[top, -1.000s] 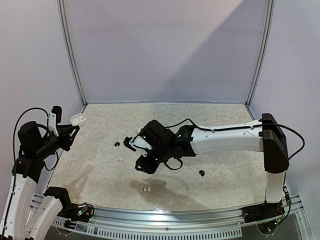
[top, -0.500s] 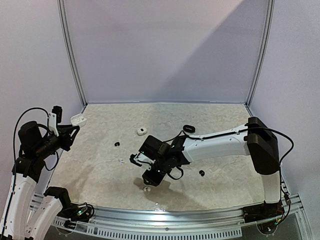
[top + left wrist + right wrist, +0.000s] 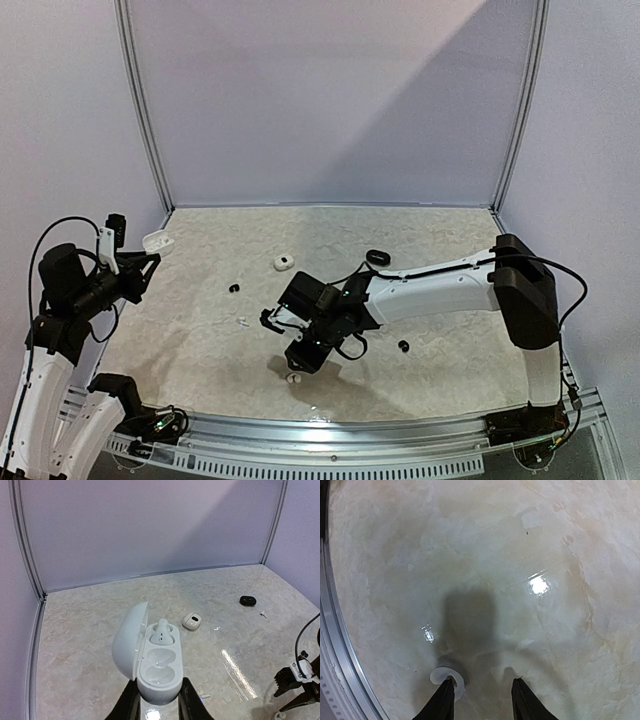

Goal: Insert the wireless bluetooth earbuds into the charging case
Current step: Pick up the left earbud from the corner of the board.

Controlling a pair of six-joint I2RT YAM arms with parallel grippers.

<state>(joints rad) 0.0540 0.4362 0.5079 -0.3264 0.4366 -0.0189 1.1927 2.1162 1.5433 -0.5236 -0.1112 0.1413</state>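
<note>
heads up: right fingers point(image 3: 442, 700) apart, low over worktop point(image 3: 530, 555), but white earbud point(image 3: 441, 674) sits under one fingertip, not in gap. close now and you'll likely flick it away from rail point(image 3: 335, 670) just outside that fingertip. left fingers point(image 3: 189, 705) clamped on open case point(image 3: 155, 665), seated bud point(image 3: 161, 630) inside. tilt it and that one could spill.

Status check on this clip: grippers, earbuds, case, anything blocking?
Left gripper shut on open charging case, one earbud seated, near slot empty. Right gripper open, low over table, white earbud beside one of its fingers, not between. Nothing blocking.
</note>
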